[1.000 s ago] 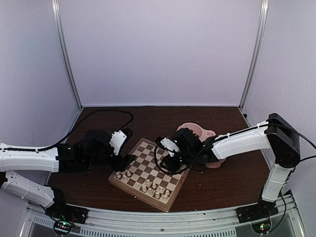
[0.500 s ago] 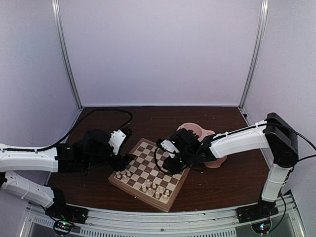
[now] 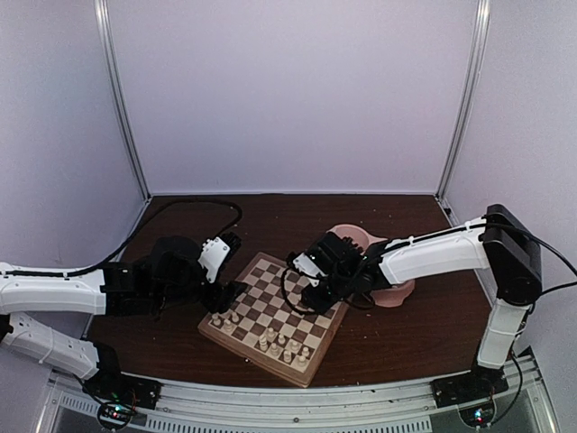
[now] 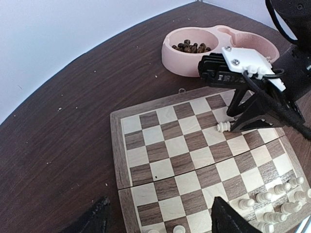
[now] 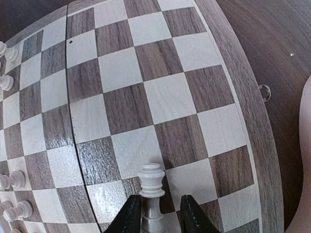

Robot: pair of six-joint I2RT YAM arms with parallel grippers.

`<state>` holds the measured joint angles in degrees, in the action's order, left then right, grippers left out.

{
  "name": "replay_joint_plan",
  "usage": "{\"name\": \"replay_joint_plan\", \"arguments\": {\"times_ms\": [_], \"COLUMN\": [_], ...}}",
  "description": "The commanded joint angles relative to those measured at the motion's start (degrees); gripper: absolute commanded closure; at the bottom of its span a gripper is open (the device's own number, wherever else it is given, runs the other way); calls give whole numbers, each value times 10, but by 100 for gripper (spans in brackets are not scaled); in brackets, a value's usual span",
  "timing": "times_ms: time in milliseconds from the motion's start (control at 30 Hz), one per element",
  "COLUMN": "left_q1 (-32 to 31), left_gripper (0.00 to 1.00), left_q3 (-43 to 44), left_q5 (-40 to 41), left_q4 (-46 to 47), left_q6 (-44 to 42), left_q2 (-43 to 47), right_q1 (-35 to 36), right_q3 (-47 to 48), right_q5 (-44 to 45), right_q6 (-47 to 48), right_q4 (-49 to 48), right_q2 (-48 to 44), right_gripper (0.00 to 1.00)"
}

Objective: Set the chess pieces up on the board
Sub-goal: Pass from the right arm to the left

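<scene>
The board [image 3: 270, 281] lies in the middle of the table and also shows in the left wrist view [image 4: 165, 145] and the right wrist view [image 5: 160, 97]. Several cream chess pieces [image 3: 281, 344] stand in its near rows [image 4: 272, 200] [image 5: 10, 181]. My right gripper [image 3: 313, 293] [image 5: 159, 208] hovers over the board's far right part, closing on one cream piece [image 5: 152, 187] [image 4: 222, 127] whose head pokes out past the fingertips. My left gripper [image 3: 231, 294] [image 4: 165, 222] is open and empty above the board's left edge.
A pink double-compartment bowl [image 3: 398, 293] [image 4: 194, 65] stands right of the board, behind my right arm; one compartment holds dark brown pieces [image 4: 189, 46]. Its rim shows at the right wrist view's edge [image 5: 306, 160]. A black cable [image 3: 194, 206] loops at the back left.
My right gripper has drifted slightly back and to the right over the board to the cream piece. The left arm has barely moved.
</scene>
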<state>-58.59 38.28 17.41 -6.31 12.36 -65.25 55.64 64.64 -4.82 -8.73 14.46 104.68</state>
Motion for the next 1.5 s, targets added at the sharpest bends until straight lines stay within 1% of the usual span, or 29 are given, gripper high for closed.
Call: {"name": "replay_joint_plan", "arguments": {"times_ms": [0, 167, 467, 733, 833, 933, 1100, 1133, 1200, 1233, 1300, 1467], "left_q1": [3, 2, 3, 3, 9, 19, 33, 44, 79, 98, 126, 136], "left_gripper": [29, 29, 28, 28, 26, 29, 29, 28, 23, 23, 22, 21], "left_q3": [20, 19, 14, 20, 24, 39, 37, 32, 24, 23, 19, 29], "left_q5": [0, -4, -22, -44, -108, -190, -247, -270, -356, -403, -469, -546], "left_q4": [7, 8, 26, 26, 33, 37, 57, 68, 100, 113, 147, 189], "left_q6": [10, 13, 28, 34, 42, 61, 83, 91, 117, 134, 167, 203], "left_q2": [-6, -2, -12, -21, -32, -53, -64, -65, -75, -86, -108, -160], "right_q1": [4, 4, 4, 4, 8, 19, 41, 45, 51, 54, 60, 75], "right_q3": [23, 27, -10, -48, -67, -84, -105, -109, -115, -116, -118, -117], "right_q5": [31, 25, 8, -3, -16, -18, -16, -16, -16, -16, -15, -3], "right_q6": [6, 5, 4, 6, 9, 23, 41, 43, 47, 49, 53, 66], "right_q4": [31, 33, -10, -55, -83, -106, -134, -139, -143, -143, -144, -157], "right_q2": [18, 24, -17, -60, -78, -97, -124, -129, -137, -139, -141, -140], "right_gripper": [70, 73, 86, 90, 89, 88, 89, 89, 89, 90, 90, 92]}}
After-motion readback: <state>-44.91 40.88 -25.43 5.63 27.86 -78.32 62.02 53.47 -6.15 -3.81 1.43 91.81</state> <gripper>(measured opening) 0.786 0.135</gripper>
